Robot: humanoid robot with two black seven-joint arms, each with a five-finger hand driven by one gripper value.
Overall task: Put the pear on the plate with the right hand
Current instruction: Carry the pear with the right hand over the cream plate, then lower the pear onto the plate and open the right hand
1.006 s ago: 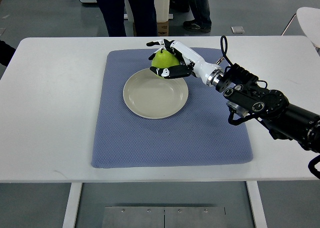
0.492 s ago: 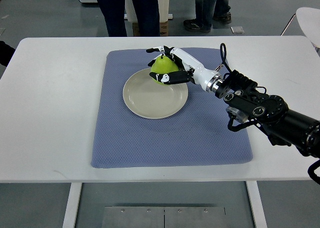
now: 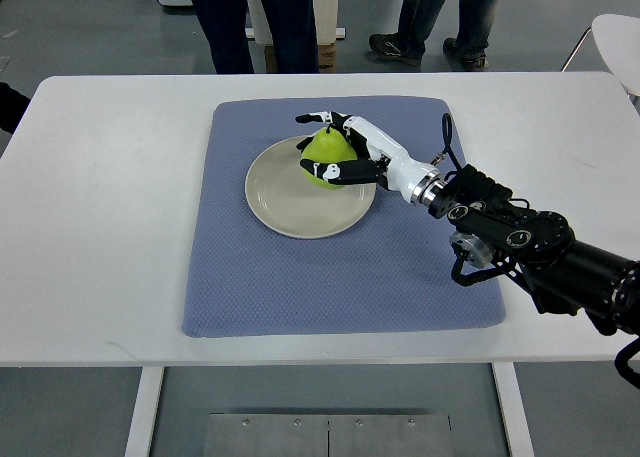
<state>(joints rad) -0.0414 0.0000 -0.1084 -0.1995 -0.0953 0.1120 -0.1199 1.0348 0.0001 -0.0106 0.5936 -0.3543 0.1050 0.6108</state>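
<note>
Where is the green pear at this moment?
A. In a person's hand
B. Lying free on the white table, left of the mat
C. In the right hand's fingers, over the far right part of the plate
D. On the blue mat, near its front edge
C: the right hand has its fingers closed around the pear, above the far right part of the beige plate.

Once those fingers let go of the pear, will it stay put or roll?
The pear looks round and smooth, so it may wobble or tip. The plate seems shallow with a raised rim, which would probably stop it. The right hand grips it now.
</note>
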